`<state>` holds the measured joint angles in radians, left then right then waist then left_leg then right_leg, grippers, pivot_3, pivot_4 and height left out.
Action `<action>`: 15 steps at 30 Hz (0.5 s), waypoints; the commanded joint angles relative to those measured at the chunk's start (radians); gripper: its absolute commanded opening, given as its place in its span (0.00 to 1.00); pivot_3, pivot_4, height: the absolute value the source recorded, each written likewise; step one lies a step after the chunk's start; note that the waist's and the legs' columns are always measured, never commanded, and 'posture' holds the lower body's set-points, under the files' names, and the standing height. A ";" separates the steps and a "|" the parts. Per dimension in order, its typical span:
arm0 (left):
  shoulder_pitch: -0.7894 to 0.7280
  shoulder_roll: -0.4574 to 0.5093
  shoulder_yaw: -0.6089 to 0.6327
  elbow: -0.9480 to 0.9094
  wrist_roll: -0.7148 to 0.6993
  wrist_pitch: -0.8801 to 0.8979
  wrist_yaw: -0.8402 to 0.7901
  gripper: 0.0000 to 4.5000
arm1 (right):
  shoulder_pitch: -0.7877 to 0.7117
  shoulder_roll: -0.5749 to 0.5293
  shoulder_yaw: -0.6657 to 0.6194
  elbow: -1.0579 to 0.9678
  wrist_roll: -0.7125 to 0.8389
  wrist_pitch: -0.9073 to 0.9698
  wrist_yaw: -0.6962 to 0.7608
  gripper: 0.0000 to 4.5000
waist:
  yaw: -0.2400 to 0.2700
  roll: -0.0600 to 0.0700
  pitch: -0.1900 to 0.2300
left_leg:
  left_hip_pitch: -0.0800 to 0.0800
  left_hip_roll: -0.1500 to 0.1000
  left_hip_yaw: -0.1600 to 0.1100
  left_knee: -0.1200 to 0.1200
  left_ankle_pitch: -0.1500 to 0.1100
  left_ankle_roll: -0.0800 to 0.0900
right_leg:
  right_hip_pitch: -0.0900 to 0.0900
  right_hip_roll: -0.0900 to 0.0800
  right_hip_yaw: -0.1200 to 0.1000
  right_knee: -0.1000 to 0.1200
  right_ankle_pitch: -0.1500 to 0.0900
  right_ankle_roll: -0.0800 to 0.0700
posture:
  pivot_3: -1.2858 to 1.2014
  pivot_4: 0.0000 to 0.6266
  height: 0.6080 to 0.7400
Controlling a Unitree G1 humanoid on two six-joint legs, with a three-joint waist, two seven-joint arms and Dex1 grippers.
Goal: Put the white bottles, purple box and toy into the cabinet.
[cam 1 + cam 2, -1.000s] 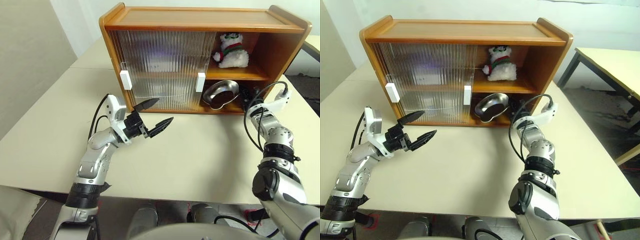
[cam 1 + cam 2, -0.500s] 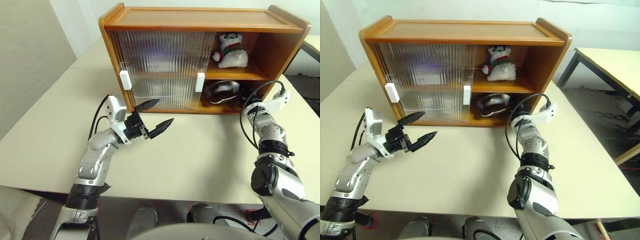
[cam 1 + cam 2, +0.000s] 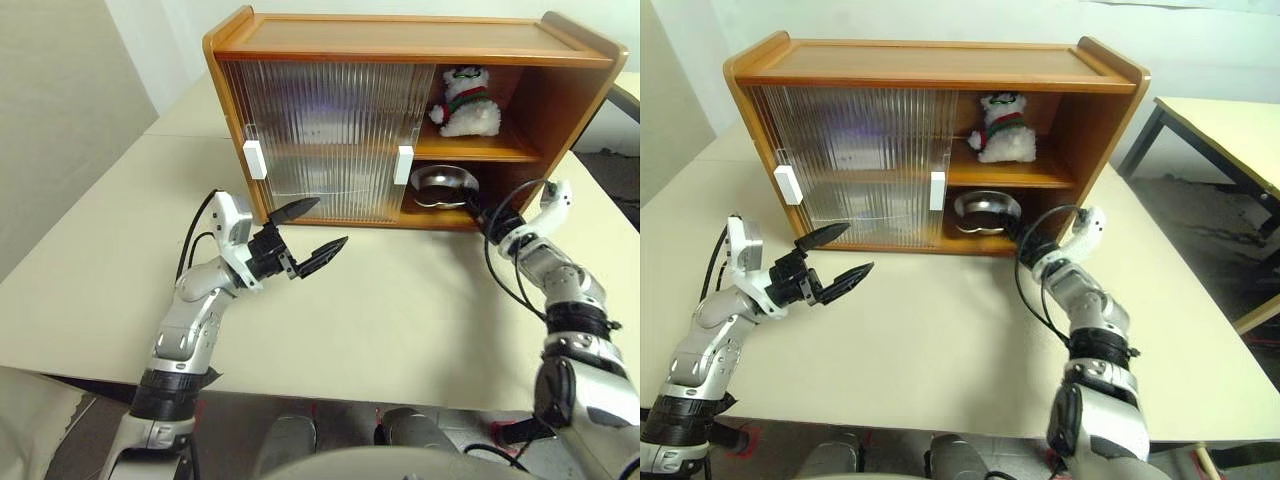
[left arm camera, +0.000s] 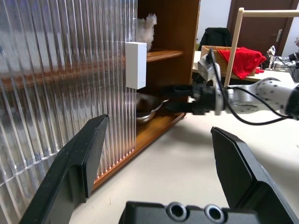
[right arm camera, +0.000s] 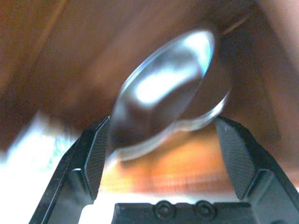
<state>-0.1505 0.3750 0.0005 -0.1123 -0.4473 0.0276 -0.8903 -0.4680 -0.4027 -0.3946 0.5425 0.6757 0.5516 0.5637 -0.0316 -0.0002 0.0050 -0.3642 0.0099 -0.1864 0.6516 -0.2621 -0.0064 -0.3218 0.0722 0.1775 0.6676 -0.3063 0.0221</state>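
On the lower shelf, right pincer has released the bowl, now lying flat.

The ribbed doors blur whatever stands behind them in the cabinet; only vague pale and dark patches come through, too smeared to name. The bowl on the lower shelf is partly hidden by the door's edge and by the right end effector in front of it. In the right wrist view the bowl is smeared by blur. The toy is mostly hidden behind the door in the left wrist view.
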 commanded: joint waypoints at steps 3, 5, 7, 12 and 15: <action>0.014 0.003 0.003 -0.021 -0.015 0.007 -0.004 1.00 | 0.116 -0.081 0.077 -0.177 -0.030 0.082 0.112 0.99 | 0.001 0.000 0.000 | 0.000 -0.001 0.000 0.002 0.000 0.000 | 0.001 0.000 0.001 0.000 -0.001 0.001 | 0.50 0.01 1.00; 0.018 0.005 0.003 -0.021 -0.017 0.007 -0.004 1.00 | 0.154 -0.105 0.107 -0.228 -0.041 0.090 0.152 0.99 | 0.000 -0.001 0.000 | 0.000 -0.001 0.000 0.004 0.000 0.000 | 0.001 0.000 0.001 0.000 -0.002 -0.003 | 0.50 0.01 1.00; 0.021 0.008 0.004 -0.021 -0.020 0.007 -0.004 1.00 | 0.182 -0.120 0.142 -0.275 -0.050 0.105 0.185 0.99 | 0.000 -0.001 0.001 | 0.001 -0.001 0.001 0.006 0.000 0.000 | 0.003 0.000 0.001 0.000 -0.005 -0.006 | 0.50 0.01 1.00; 0.025 0.019 0.009 -0.021 -0.025 0.011 -0.006 1.00 | 0.186 -0.088 0.204 -0.411 0.002 0.190 0.226 0.62 | -0.001 -0.002 0.001 | 0.002 -0.001 0.001 0.007 0.001 -0.001 | 0.003 0.000 0.001 0.001 -0.006 -0.001 | 0.50 0.00 1.00; 0.026 0.026 0.015 -0.019 -0.026 0.009 -0.007 1.00 | 0.129 -0.033 0.223 -0.447 0.013 0.206 0.203 0.36 | -0.002 -0.002 0.001 | 0.002 -0.001 0.001 0.007 0.001 -0.002 | 0.003 0.001 0.001 0.001 -0.006 -0.001 | 0.50 0.00 1.00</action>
<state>-0.1304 0.3929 0.0068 -0.1194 -0.4707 0.0317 -0.8929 -0.3046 -0.4518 -0.1926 0.1314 0.6707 0.7439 0.7806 -0.0334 -0.0018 0.0060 -0.3613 0.0092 -0.1852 0.6586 -0.2607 -0.0088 -0.3197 0.0727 0.1782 0.6687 -0.3111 0.0208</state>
